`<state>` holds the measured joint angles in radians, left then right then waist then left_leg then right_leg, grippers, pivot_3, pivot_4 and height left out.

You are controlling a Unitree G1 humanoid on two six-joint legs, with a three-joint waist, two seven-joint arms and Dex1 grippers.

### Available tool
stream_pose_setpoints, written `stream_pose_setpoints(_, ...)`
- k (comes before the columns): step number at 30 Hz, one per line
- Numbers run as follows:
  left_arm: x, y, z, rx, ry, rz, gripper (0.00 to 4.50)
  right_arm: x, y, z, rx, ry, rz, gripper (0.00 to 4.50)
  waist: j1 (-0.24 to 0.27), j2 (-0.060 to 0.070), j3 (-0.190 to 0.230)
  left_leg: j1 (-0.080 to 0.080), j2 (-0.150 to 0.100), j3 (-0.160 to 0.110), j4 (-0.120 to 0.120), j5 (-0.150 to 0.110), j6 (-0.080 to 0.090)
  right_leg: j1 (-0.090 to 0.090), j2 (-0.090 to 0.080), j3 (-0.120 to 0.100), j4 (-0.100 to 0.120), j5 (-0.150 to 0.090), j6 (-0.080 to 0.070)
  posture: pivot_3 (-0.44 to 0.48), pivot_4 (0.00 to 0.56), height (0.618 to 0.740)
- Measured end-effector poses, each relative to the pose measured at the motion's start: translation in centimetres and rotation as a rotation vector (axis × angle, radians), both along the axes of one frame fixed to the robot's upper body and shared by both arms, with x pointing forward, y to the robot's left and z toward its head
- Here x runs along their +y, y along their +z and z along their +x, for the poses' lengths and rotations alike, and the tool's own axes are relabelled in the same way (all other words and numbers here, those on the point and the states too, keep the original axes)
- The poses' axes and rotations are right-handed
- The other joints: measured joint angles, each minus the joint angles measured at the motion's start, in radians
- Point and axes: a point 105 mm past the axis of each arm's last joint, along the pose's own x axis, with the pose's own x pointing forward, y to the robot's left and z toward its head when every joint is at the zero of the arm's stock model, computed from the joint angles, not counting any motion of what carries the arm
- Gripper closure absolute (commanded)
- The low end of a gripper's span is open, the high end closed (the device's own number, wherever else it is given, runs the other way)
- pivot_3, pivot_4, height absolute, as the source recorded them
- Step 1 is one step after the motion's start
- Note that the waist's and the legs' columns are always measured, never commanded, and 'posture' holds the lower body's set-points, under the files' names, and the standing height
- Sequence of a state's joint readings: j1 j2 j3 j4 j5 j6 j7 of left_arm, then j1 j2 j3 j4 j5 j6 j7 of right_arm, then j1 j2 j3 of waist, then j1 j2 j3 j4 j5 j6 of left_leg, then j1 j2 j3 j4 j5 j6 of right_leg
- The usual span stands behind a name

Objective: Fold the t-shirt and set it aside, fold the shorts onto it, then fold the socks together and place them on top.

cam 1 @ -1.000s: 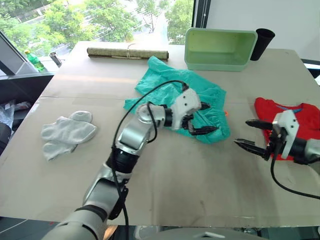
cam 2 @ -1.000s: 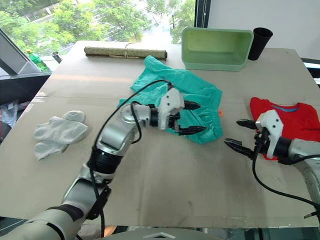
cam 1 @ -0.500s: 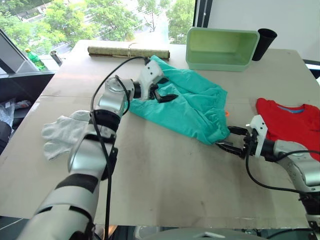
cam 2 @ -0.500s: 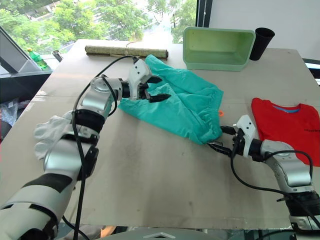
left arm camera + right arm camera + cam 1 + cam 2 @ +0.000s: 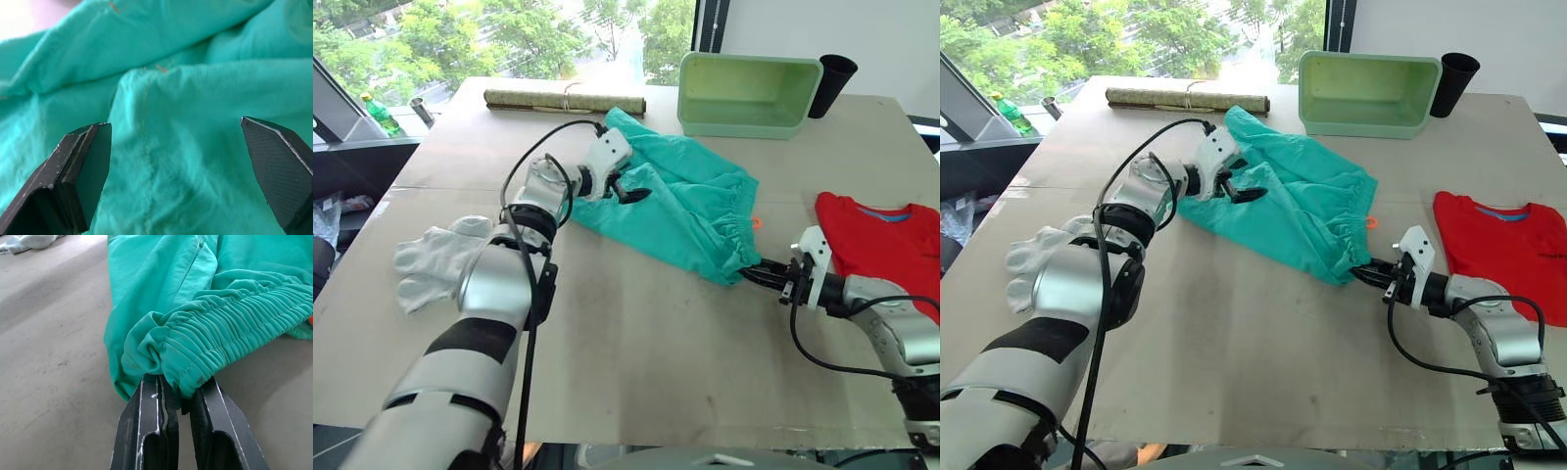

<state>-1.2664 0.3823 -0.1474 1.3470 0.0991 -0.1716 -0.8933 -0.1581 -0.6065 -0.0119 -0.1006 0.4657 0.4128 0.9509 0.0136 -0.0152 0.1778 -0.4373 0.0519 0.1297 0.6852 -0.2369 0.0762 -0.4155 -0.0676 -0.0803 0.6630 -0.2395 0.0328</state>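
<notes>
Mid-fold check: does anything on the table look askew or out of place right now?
The shorts lie skewed and rumpled across the table, not flat. The right gripper pinches the waistband corner while the left gripper hangs open over the far fabric. The t-shirt and socks lie apart, undisturbed.

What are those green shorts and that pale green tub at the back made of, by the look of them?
The shorts look like thin woven cloth, matte, perhaps cotton or a blend: fine weave, stitched seams, soft creases, and a puckered elastic waistband where the right hand pinches it. The tub looks like moulded plastic: one even colour, smooth rounded walls, a soft sheen.
</notes>
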Motion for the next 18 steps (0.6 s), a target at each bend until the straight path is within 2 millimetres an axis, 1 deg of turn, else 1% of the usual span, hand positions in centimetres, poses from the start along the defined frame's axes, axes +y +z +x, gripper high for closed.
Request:
stream_pose_setpoints(2,-0.5,0.6,0.0,-0.046,-0.034,0.057,0.02,0.0,-0.2,-0.1,0.004,-0.003,0.000,4.40,0.000,0.000,0.000,0.000,0.000,0.000,0.000,0.000,0.000,0.000,0.000,0.000,0.000,0.000,0.000,0.000,0.150,0.740)
stream_pose_setpoints(4,-0.8,0.8,0.0,-0.074,-0.065,0.113,0.02,0.0,-0.2,-0.2,0.002,-0.004,-0.002,4.40,-0.001,0.000,0.000,0.000,0.000,0.000,0.000,0.000,0.000,0.000,0.000,0.000,0.000,0.000,0.000,0.000,0.150,0.740)
stream_pose_setpoints(6,-1.3,0.4,-0.2,-0.090,-0.104,0.198,0.02,0.1,-0.2,-0.3,0.000,-0.007,-0.004,4.40,-0.001,0.000,0.000,0.000,0.000,0.000,0.000,0.000,0.000,0.000,0.000,0.000,0.000,0.000,0.000,0.000,0.150,0.740)
stream_pose_setpoints(10,-2.1,-0.7,-0.5,-0.071,-0.137,0.258,0.02,0.4,-0.3,-1.2,0.013,0.018,-0.004,4.40,0.001,0.000,0.000,0.000,0.000,0.000,0.000,0.000,0.000,0.000,0.000,0.000,0.000,0.000,0.000,0.000,0.150,0.740)
stream_pose_setpoints(11,-2.3,-1.0,-0.5,-0.064,-0.143,0.269,0.02,0.4,-0.5,-2.1,0.039,0.047,-0.014,4.40,0.000,0.000,0.000,0.000,0.000,0.000,0.000,0.000,0.000,0.000,0.000,0.000,0.000,0.000,0.000,0.000,0.150,0.740)
stream_pose_setpoints(12,-2.7,-0.9,-0.6,-0.061,-0.160,0.265,0.02,0.0,-0.9,-3.3,0.085,0.091,-0.046,4.40,0.001,0.000,0.000,0.000,0.000,0.000,0.000,0.000,0.000,-0.001,-0.001,0.000,0.000,0.000,0.000,0.000,0.150,0.740)
stream_pose_setpoints(16,-3.1,-0.4,-0.9,-0.048,-0.202,0.271,0.02,-0.9,-1.3,-5.5,0.178,0.160,-0.100,4.40,0.000,0.000,0.000,0.000,0.000,0.000,0.000,0.000,0.000,0.000,-0.001,-0.001,0.000,0.000,0.000,0.000,0.150,0.740)
stream_pose_setpoints(18,-3.2,-0.3,-1.1,-0.034,-0.224,0.271,0.02,-1.4,-1.4,-6.2,0.216,0.178,-0.114,4.40,0.000,-0.001,0.000,0.000,0.000,-0.001,0.000,-0.001,0.002,0.000,-0.001,-0.001,0.000,0.000,0.000,0.000,0.150,0.740)
